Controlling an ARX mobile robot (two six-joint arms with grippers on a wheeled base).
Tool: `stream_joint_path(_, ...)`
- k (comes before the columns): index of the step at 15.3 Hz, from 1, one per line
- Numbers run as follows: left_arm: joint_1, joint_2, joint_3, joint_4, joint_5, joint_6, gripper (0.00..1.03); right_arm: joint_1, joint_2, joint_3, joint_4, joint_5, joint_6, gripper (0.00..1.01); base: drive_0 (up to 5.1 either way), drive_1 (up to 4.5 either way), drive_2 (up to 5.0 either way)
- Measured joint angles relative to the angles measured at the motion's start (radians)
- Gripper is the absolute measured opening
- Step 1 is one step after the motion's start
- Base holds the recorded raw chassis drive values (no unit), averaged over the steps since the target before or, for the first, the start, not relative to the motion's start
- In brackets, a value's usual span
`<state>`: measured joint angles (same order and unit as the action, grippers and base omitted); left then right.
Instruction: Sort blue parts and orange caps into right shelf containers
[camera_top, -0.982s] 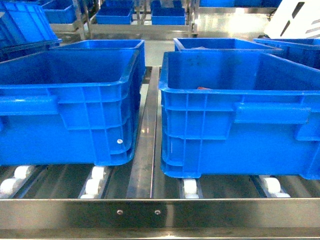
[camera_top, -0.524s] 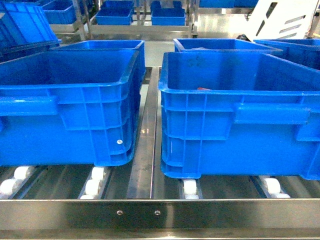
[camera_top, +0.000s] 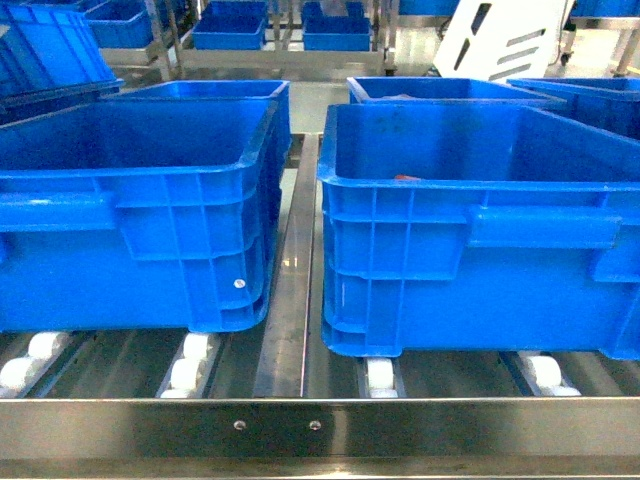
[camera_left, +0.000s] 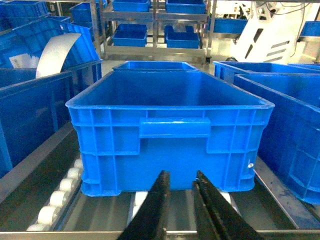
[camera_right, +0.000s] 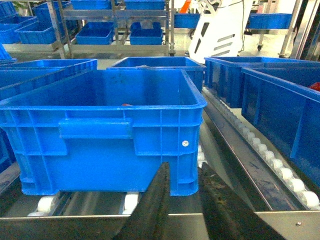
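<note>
Two right shelf containers sit side by side on the steel shelf (camera_top: 320, 425): a left crate (camera_top: 150, 230) and a right crate (camera_top: 480, 240). A sliver of orange, perhaps an orange cap (camera_top: 405, 177), shows just over the right crate's near rim and again in the right wrist view (camera_right: 127, 104). No blue parts are in view. My left gripper (camera_left: 181, 175) hovers low in front of the left crate (camera_left: 170, 125), open by a narrow gap and holding nothing. My right gripper (camera_right: 183, 167) sits before the near right corner of the right crate (camera_right: 100, 135), also narrowly open and empty. Neither gripper appears in the head view.
White rollers (camera_top: 380, 378) carry the crates behind the shelf's front rail. More blue crates stand behind and to both sides, and one at the far right (camera_right: 315, 86) shows something red. A white machine (camera_top: 510, 40) stands in the background aisle, with more racks of crates beyond it.
The white machine in the background has moved left across the head view. The crates have not moved.
</note>
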<state>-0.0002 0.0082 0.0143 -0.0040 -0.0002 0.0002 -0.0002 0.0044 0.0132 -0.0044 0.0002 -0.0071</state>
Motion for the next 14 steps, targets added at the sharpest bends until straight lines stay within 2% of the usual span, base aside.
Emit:
stream_joint_path(6,0.0,0.0,0.0,0.0,0.0,0.0,0.95,0.0,0.0,0.0,0.0,0.0,0.0,0.94,0.0,0.0,0.0)
stream_joint_path(7,0.0,0.0,0.0,0.0,0.0,0.0,0.99,0.0,0.0,0.0,0.0,0.0,0.001,0.99,0.0,0.0,0.0)
stream_joint_path(14,0.0,0.0,0.0,0.0,0.0,0.0,0.98,0.0,0.0,0.0,0.0,0.0,0.0,0.98,0.0,0.0,0.0)
